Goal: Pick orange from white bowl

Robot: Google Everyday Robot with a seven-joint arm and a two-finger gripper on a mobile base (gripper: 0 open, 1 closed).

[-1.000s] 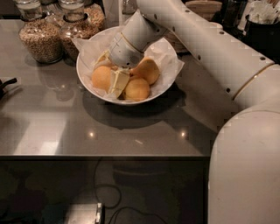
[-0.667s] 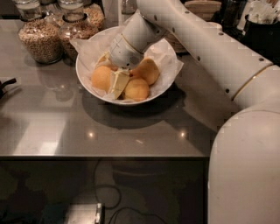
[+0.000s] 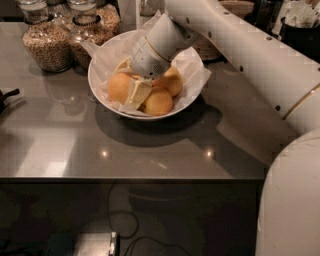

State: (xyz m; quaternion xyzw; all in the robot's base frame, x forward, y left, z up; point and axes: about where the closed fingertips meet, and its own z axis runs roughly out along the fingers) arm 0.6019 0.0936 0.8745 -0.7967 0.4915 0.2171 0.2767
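Note:
The white bowl [image 3: 98, 95], wide and lined with crinkled white paper, stands on the grey counter left of centre. It holds several oranges: one at the left [image 3: 119, 87], one at the front [image 3: 158, 101], one at the right [image 3: 172, 81]. My white arm comes in from the upper right, and the gripper [image 3: 136, 92] is down inside the bowl. It is closed around the left orange and touches the front one. Its wrist hides the oranges behind it.
Two glass jars of grain [image 3: 47, 42] [image 3: 95, 30] stand just behind and left of the bowl. A wicker basket [image 3: 235, 7] and a dark container [image 3: 300, 30] are at the back right. A black object [image 3: 5, 97] sits at the left edge. The counter's front edge [image 3: 130, 177] runs below.

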